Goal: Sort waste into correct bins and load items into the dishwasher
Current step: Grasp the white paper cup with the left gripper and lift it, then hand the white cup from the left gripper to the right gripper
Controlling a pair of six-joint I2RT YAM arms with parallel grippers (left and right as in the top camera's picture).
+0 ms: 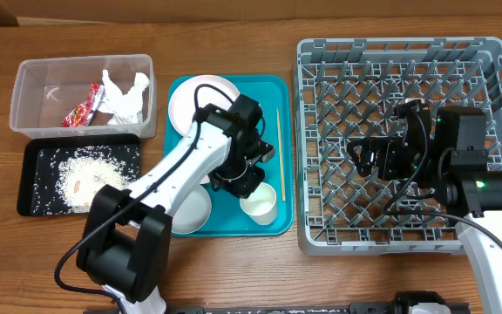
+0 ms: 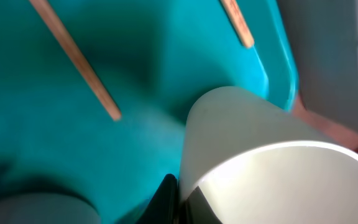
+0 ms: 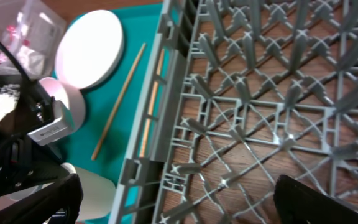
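Close under your left wrist camera, the small white cup (image 2: pixel 260 168) hangs tilted over the teal tray (image 2: pixel 142 68). A black finger (image 2: pixel 166 200) touches its rim, and the jaws of the left gripper (image 1: pixel 252 186) are clamped. Beyond it lie 2 chopsticks (image 2: pixel 73 59); overhead you make out only 1. Farther right, the right gripper (image 3: pixel 179 208) hangs over the dish rack (image 3: pixel 260 93), jaws wide apart.

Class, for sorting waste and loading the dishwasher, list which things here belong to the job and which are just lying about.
Job: napkins, wrapper, rice, tub, black tray, plate, bowl, cup, chopsticks, rack.
Lying about: teal tray, table.
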